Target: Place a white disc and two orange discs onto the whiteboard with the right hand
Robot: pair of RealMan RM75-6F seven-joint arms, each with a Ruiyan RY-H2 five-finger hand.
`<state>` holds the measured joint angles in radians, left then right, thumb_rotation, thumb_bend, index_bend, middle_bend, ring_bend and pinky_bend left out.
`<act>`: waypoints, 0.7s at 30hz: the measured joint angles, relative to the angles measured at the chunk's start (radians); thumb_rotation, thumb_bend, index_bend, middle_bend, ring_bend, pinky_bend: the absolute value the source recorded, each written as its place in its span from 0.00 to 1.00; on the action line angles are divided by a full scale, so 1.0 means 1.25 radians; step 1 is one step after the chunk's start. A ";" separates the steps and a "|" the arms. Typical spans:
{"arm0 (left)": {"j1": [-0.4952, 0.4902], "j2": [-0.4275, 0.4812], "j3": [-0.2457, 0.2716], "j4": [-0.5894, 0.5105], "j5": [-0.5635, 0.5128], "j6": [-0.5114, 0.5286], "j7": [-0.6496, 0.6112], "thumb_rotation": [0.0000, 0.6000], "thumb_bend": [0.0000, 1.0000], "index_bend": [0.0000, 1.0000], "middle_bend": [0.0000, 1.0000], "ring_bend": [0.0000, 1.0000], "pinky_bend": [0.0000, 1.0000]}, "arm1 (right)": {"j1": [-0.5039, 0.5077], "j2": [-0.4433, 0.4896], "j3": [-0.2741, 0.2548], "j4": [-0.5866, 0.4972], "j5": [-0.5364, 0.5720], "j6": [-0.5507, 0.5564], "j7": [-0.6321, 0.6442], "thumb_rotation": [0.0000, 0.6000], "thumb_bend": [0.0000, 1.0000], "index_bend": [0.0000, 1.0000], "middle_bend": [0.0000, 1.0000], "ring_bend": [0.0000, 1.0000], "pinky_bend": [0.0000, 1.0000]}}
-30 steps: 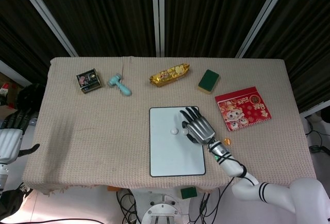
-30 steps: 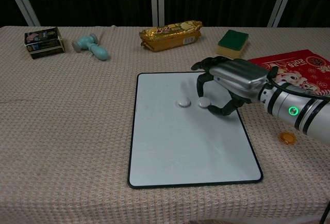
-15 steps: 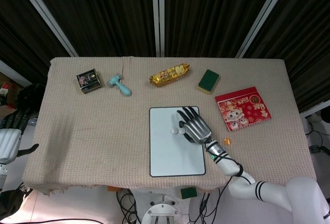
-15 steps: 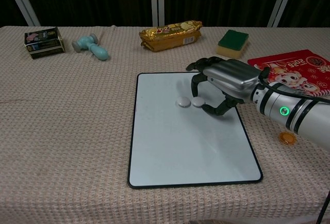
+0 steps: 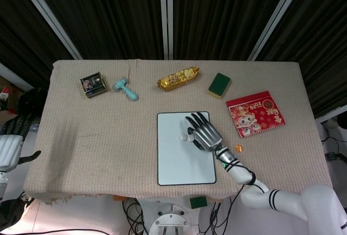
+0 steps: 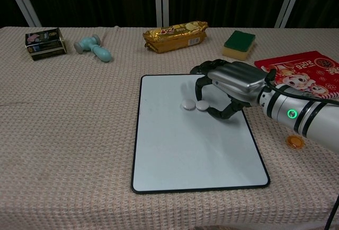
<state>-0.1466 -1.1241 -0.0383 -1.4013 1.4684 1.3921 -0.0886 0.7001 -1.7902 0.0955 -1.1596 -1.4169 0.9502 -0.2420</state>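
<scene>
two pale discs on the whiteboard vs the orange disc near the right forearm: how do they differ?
Colour: the two pale discs are white or light grey; the orange disc is orange.
Place: the pale discs lie on the whiteboard; the orange disc lies on the woven table cover, off the board's right side.
Neighbours: the pale discs sit side by side under the right hand; the orange disc lies alone.
Shared: all look small, round and flat.

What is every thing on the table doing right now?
Whiteboard: flat on the table, two white discs on it.
White discs: lying flat, side by side.
Orange disc: on the cloth, off the whiteboard.
Right hand: fingers curled over the whiteboard beside the discs, holding nothing.
Left hand: at the table's edge, holding nothing.
Snack packet: sealed, lying down.
Sponge: lying flat.
</scene>
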 measured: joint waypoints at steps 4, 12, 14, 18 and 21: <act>0.001 0.000 -0.001 0.000 -0.001 0.001 -0.001 1.00 0.13 0.11 0.04 0.00 0.10 | 0.001 0.000 0.000 0.001 0.001 0.000 0.000 1.00 0.34 0.34 0.05 0.00 0.00; 0.002 -0.001 0.000 0.002 -0.002 0.000 -0.002 1.00 0.13 0.11 0.04 0.00 0.10 | 0.004 -0.008 0.001 0.009 -0.001 0.002 0.006 1.00 0.34 0.34 0.05 0.00 0.00; 0.002 -0.002 0.000 0.004 -0.003 0.000 -0.004 1.00 0.13 0.11 0.04 0.00 0.10 | 0.005 -0.011 0.001 0.012 -0.003 0.005 0.008 1.00 0.34 0.33 0.05 0.00 0.00; 0.002 -0.001 0.000 0.005 -0.002 -0.001 -0.005 1.00 0.13 0.11 0.04 0.00 0.10 | 0.006 -0.014 0.003 0.017 -0.006 0.010 0.012 1.00 0.34 0.31 0.05 0.00 0.00; 0.002 -0.002 0.000 0.006 -0.003 -0.002 -0.006 1.00 0.13 0.11 0.04 0.00 0.10 | 0.008 -0.014 0.003 0.017 -0.005 0.008 0.009 1.00 0.35 0.27 0.04 0.00 0.00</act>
<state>-0.1447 -1.1262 -0.0380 -1.3933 1.4652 1.3898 -0.0965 0.7096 -1.8074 0.0993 -1.1387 -1.4231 0.9598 -0.2302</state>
